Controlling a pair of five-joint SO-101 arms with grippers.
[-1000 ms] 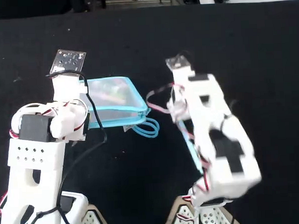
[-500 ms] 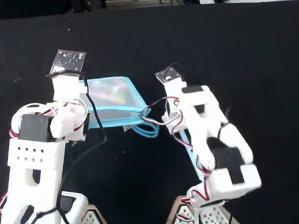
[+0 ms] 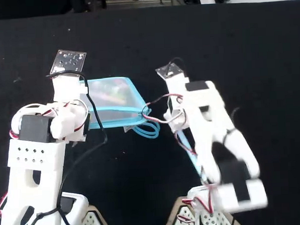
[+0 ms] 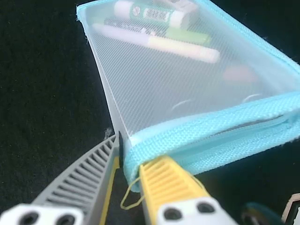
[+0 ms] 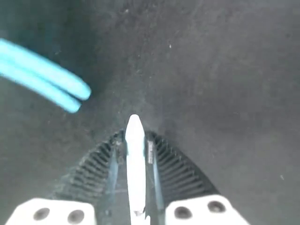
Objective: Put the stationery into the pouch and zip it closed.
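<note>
Firmly Gripped: Pouch in One Arm, White Stick in the Other

On the black table (image 3: 247,63), the left gripper (image 4: 125,151) has its grey and yellow fingers clamped on a corner of the turquoise-trimmed mesh pouch (image 4: 164,89), right at the zipper edge. Inside the pouch, a glue stick (image 4: 150,13) and a green-and-white marker (image 4: 159,42) lie along the far side. The pouch's blue strap loop (image 3: 148,128) trails on the table towards the right arm (image 3: 210,125). Beside the loop, the right gripper (image 5: 135,140) hangs above the cloth with its fingers pressed together on a slim white pen-like stick (image 5: 134,125).
</note>
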